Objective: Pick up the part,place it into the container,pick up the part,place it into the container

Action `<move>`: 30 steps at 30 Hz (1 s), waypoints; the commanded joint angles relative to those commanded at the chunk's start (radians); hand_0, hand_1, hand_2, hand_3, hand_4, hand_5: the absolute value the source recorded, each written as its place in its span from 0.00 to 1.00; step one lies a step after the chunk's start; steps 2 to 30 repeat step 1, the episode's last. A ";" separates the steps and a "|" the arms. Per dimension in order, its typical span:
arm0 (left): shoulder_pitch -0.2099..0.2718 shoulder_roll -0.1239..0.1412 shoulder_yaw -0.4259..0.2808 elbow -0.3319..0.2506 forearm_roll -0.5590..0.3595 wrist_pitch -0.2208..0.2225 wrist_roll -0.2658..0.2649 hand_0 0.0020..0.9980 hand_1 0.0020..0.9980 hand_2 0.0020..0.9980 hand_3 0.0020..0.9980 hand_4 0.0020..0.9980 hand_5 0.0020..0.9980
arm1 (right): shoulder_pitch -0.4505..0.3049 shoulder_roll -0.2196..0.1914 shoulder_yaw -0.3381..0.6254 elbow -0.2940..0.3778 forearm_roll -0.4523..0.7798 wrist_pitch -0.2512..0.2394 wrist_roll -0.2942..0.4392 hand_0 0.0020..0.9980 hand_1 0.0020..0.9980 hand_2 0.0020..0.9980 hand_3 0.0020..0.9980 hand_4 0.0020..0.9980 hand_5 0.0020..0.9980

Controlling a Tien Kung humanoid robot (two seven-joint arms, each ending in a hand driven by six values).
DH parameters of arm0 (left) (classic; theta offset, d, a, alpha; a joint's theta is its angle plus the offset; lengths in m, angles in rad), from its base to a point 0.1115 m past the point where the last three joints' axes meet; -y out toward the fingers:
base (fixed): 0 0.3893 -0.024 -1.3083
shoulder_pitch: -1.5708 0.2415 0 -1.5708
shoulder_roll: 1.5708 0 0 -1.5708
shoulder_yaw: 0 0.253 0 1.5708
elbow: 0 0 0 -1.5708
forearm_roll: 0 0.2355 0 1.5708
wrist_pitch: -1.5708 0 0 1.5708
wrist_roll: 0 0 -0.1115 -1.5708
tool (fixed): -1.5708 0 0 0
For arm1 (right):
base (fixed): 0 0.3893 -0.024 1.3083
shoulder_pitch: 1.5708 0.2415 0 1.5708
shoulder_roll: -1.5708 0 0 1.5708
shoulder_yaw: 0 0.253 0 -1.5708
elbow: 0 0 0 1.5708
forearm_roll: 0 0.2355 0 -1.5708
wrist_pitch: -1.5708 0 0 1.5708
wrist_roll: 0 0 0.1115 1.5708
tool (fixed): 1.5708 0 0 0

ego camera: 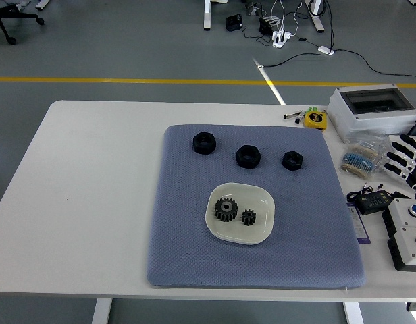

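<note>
Container: a pale cream, rounded-square shallow dish (261,197) sits just below the middle of the frame on a blue-grey textured rectangular mat (194,250) that covers the centre of the white table (93,189).
Parts in the dish: a larger black toothed gear (226,208) on the left and a smaller black toothed gear (248,217) just beside it on the right.
Parts on the mat: three black hexagonal nuts in a row above the dish, the left nut (203,142), the middle nut (248,156) and the right nut (292,160), each apart from the others.
Right hand: the black-and-white five-fingered hand (409,159) shows at the right edge of the frame, off the mat, fingers extended side by side and grasping nothing.
Left hand: out of view.
Right-side clutter: a grey plastic box with a clear lid (373,110), upper right.
</note>
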 joint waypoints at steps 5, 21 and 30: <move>0.005 0.000 -0.004 0.002 -0.009 0.000 -0.001 0.79 0.75 0.74 0.57 0.67 0.62 | -0.002 0.001 0.005 0.000 -0.003 0.000 -0.002 0.80 0.82 0.85 0.88 1.00 0.94; 0.005 0.000 -0.004 0.002 -0.009 0.000 -0.001 0.79 0.75 0.74 0.57 0.67 0.62 | -0.002 0.001 0.005 0.000 -0.003 0.000 -0.002 0.80 0.82 0.85 0.88 1.00 0.94; 0.005 0.000 -0.004 0.002 -0.009 0.000 -0.001 0.79 0.75 0.74 0.57 0.67 0.62 | -0.002 0.001 0.005 0.000 -0.003 0.000 -0.002 0.80 0.82 0.85 0.88 1.00 0.94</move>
